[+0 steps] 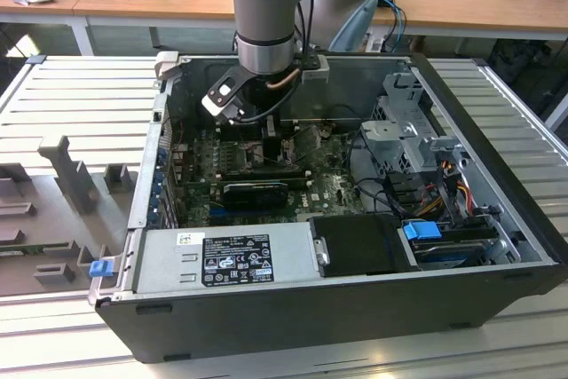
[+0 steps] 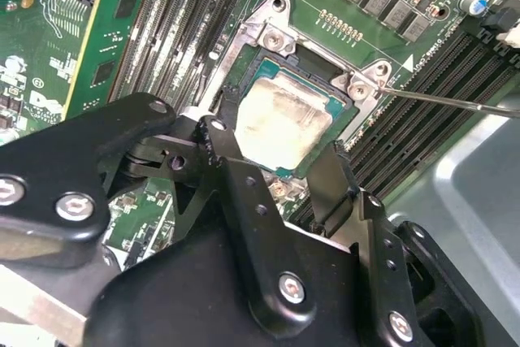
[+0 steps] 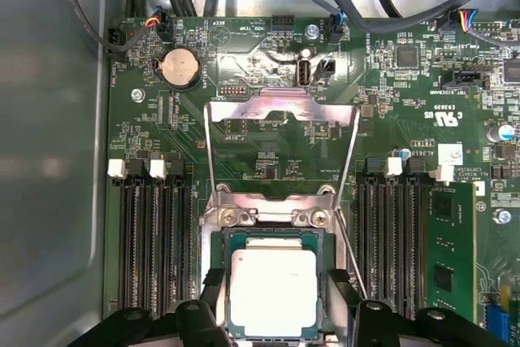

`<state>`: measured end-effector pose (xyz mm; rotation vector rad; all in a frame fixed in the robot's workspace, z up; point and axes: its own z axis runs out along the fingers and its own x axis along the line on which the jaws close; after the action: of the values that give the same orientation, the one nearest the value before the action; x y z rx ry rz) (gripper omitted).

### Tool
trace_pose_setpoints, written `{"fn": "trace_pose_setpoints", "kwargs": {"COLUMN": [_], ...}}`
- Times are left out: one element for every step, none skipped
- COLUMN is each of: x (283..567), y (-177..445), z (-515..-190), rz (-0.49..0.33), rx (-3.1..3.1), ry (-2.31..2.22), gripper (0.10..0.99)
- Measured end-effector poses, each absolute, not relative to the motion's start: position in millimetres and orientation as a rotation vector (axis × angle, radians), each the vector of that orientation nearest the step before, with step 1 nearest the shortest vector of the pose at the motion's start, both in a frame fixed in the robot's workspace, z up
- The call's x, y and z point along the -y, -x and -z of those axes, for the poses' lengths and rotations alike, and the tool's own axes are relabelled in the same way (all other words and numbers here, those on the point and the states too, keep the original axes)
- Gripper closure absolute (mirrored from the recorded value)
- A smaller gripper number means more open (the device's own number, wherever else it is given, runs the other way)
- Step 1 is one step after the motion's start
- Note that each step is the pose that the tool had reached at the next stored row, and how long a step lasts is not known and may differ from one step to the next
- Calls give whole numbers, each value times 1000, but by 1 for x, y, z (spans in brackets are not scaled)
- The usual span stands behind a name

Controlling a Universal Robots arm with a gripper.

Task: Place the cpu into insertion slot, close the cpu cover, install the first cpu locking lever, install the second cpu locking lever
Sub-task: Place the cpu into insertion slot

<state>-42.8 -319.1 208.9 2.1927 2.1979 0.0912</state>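
The small flat square cpu (image 3: 273,292) with its silver-grey metal top lies in the dark, silvery-framed insertion slot (image 3: 230,241) of the green circuit board (image 3: 244,144), and the black two-fingered tool (image 2: 280,160) straddles it, fingers spread just outside opposite cpu edges, seemingly touching neither. The thin silvery cpu cover (image 3: 280,111) stands swung open beyond the slot's hinge edge, leaving the slot uncovered. Memory slots (image 3: 154,241) flank the slot closely on both sides, so free room lies mostly straight above it.

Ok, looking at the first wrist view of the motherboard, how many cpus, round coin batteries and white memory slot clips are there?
cpu: 1
coin battery: 1
white memory slot clips: 4
Total: 6
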Motion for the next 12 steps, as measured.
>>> {"fn": "trace_pose_setpoints", "kwargs": {"x": [319,319,319,319,319,319,319,319,319,319,319,319], "y": [43,43,43,43,43,43,43,43,43,43,43,43], "z": [-209,-210,-210,-211,-211,-211,-212,-212,-212,-213,-213,-214], "rz": [-91,-91,-91,-91,-91,-91,-91,-91,-91,-91,-91,-91], "rx": [-2198,-2198,-2198,-2198,-2198,-2198,-2198,-2198,-2198,-2198,-2198,-2198], "ry": [-2193,-2193,-2193,-2193,-2193,-2193,-2193,-2193,-2193,-2193,-2193,-2193], "gripper": [498,561,627,686,745,808,867,929,980,980,980,980]}}
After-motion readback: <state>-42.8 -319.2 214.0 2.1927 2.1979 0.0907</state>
